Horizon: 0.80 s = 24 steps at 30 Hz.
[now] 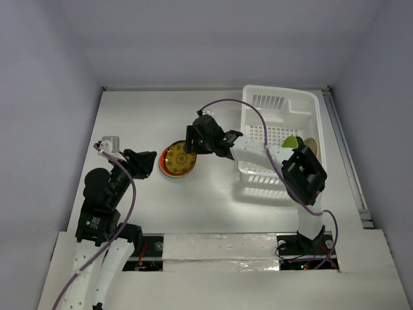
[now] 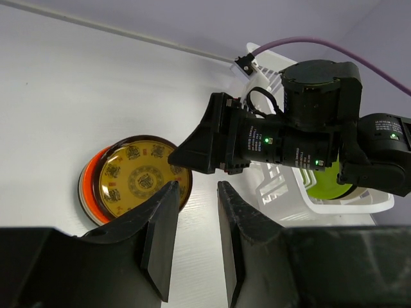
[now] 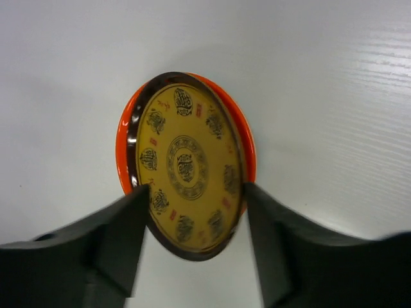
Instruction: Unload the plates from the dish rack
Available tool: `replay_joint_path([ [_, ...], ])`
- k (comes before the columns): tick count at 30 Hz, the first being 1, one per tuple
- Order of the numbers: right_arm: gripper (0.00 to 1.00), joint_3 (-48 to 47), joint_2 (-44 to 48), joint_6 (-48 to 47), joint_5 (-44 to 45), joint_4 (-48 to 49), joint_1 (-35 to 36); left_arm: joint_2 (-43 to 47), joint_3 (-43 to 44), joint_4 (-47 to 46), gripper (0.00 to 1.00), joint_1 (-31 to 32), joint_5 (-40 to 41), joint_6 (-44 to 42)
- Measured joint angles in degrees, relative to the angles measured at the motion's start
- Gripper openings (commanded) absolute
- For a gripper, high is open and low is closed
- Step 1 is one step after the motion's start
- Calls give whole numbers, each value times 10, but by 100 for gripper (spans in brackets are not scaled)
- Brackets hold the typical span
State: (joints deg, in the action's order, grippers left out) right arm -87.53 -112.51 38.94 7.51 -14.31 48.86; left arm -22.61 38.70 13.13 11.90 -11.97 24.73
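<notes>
The yellow-brown patterned plate [image 1: 177,157] lies on the red-orange plate [image 1: 164,170] on the table, left of the dish rack [image 1: 277,101]. My right gripper [image 1: 191,143] hovers just above this stack. In the right wrist view its open fingers [image 3: 128,224] straddle the patterned plate [image 3: 186,167] without pinching it. The red-orange rim [image 3: 123,147] shows behind. A lime green plate [image 1: 290,141] and a cream plate [image 1: 312,147] stand in the rack. My left gripper [image 1: 146,161] is open and empty just left of the stack [image 2: 138,176].
The right arm's wrist [image 2: 302,128] reaches from the rack across to the stack, its purple cable [image 1: 226,103] looping above. The rack [image 2: 359,206] stands against the table's right edge. The table's raised back edge [image 1: 174,88] runs behind.
</notes>
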Motion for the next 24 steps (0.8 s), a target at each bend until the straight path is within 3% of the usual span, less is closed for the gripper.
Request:
replay_joint_path([
  [5,76,13,16,-10,10,-4,0,0,0,0,27,0,0,0],
  [7,73,30,49,-20,27,-17,0,0,0,0,27,0,0,0],
  [8,66,40,72,-24,41,-24,0,0,0,0,27,0,0,0],
  [9,34,51,100,-30,57,-33,0,0,0,0,27,0,0,0],
  [10,16,64,133,-37,79,-41,0,0,0,0,27,0,0,0],
  [11,5,77,170,-39,104,-49,0,0,0,0,27,0,0,0],
  [12,0,96,212,-42,127,-55,-2,0,0,0,27,-1,0,0],
  [15,0,148,333,-39,189,-82,-18,0,0,0,27,-1,0,0],
  [19,4,233,479,-33,260,-143,-103,1,0,0,27,-1,0,0],
  [20,10,247,499,-32,271,-162,-127,1,0,0,27,-1,0,0],
  [21,24,260,516,-32,283,-184,-152,1,0,0,27,-1,-1,0],
  [24,38,276,533,-38,302,-240,-202,2,0,0,27,-1,-1,0],
])
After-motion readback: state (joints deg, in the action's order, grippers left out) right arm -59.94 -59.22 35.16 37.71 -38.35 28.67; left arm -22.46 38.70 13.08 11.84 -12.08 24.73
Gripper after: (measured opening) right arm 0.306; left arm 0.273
